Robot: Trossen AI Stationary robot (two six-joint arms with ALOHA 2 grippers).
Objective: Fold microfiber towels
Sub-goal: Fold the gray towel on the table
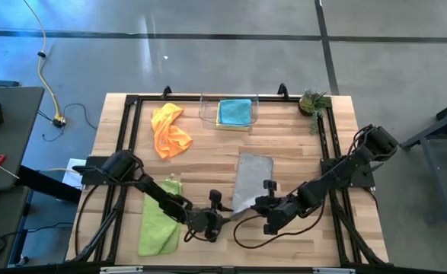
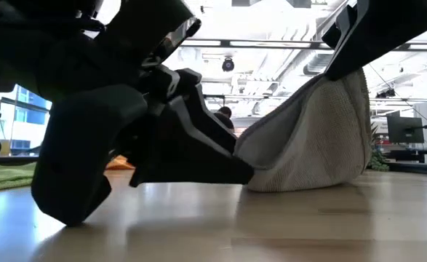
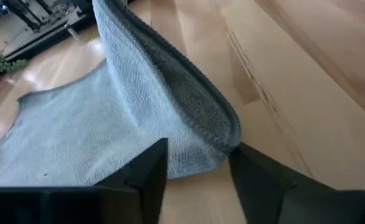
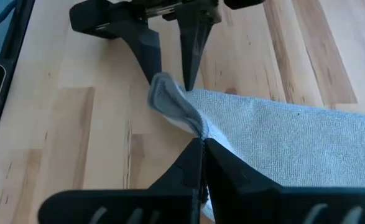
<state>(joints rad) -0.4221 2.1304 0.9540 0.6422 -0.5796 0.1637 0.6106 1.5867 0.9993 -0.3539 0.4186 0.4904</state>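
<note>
Left gripper (image 3: 194,171) low over the table (image 1: 299,144), fingers (image 3: 142,177) apart, straddling the near corner of the grey towel (image 1: 252,176) without pinching it. Right gripper (image 4: 202,163) just beside that same corner, fingers pressed together on a fold of the grey towel, lifting the edge into a raised hump. Rest of the grey towel lying flat, stretching from the two grippers toward the clear bin (image 1: 229,113). Teal towel (image 1: 234,111) inside the clear bin, with a strip of yellow towel (image 1: 232,126) showing under it. Orange towel (image 1: 169,131) crumpled to the left of the clear bin. Lime green towel (image 1: 161,216) laid out to the left of the grey towel, partly under the left arm. Small plant (image 1: 314,102) to the right of the clear bin.
</note>
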